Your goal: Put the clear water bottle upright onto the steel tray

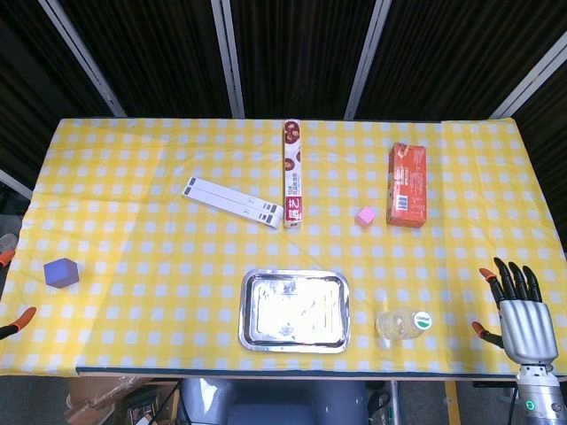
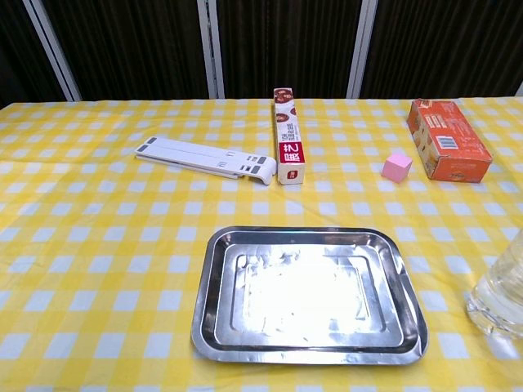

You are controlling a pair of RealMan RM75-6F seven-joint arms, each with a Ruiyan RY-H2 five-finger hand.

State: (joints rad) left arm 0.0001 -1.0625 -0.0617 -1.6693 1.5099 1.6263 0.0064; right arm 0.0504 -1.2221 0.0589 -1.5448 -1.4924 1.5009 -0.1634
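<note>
The steel tray [image 1: 294,310] [image 2: 309,292] lies empty near the table's front edge, at the middle. The clear water bottle [image 1: 403,323] with a green cap stands on the yellow checked cloth just right of the tray, apart from it. In the chest view only the lower part of the bottle [image 2: 499,292] shows at the right border, and it looks upright. My right hand [image 1: 521,308] hovers at the front right corner, right of the bottle, with its fingers spread and nothing in them. My left hand shows only in part, at the left edge of the head view.
Behind the tray lie a white folded stand [image 1: 232,201], a long red-and-white box [image 1: 293,174], a pink cube [image 1: 364,215] and an orange carton [image 1: 407,184]. A blue cube [image 1: 61,273] sits at the left. Orange-tipped fingers hover at the table's edges.
</note>
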